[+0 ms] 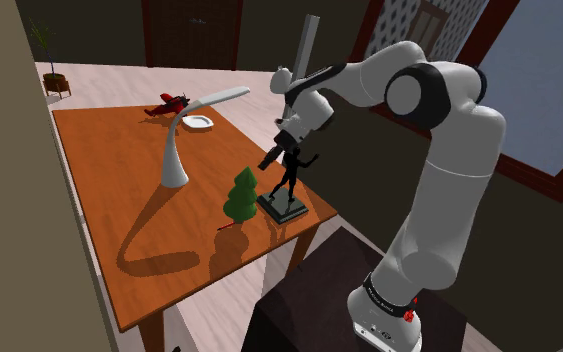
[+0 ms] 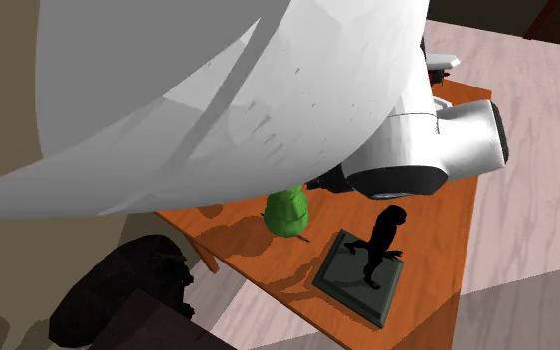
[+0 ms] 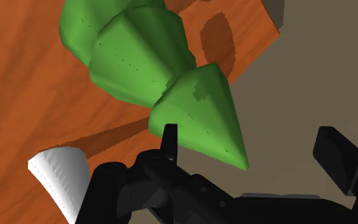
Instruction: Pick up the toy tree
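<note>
Toy tree [image 1: 240, 194] stands upright on the table [image 1: 119, 175], just beside a black figurine [image 1: 290, 186]. We judge this the approach: the pincer [image 1: 272, 157] hovers by the top of the tree, its width we cannot tell. Next, shift across and descend onto the tree.

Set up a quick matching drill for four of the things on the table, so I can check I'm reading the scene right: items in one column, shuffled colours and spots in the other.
Things:
1. toy tree
2. lamp
3. figurine
4. toy plane

Descriptions:
a. red, at the far end of the table
b. green, beside the figurine
c. white, with a curved neck
d. black, standing on a dark flat base

Pairs: 1-b, 2-c, 3-d, 4-a.
</note>
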### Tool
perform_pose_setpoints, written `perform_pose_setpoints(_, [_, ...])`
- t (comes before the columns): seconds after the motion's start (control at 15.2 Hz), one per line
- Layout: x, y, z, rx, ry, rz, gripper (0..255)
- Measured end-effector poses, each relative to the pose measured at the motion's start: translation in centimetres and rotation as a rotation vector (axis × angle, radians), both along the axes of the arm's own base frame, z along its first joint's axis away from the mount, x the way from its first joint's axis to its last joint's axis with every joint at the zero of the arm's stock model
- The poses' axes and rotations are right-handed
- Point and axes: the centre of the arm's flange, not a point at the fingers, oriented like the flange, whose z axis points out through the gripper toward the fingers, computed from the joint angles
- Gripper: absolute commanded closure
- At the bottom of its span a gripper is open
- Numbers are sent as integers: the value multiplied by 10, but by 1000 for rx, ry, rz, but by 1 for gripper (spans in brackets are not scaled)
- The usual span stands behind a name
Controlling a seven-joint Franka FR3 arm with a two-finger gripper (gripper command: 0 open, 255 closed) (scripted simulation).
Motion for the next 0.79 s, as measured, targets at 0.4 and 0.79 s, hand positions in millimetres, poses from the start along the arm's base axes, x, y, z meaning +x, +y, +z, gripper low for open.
perform_pose_setpoints(0.4, [21,1,-36,45,-34,36,0])
perform_pose_setpoints(0.79, [21,1,-54,47,-37,37,255])
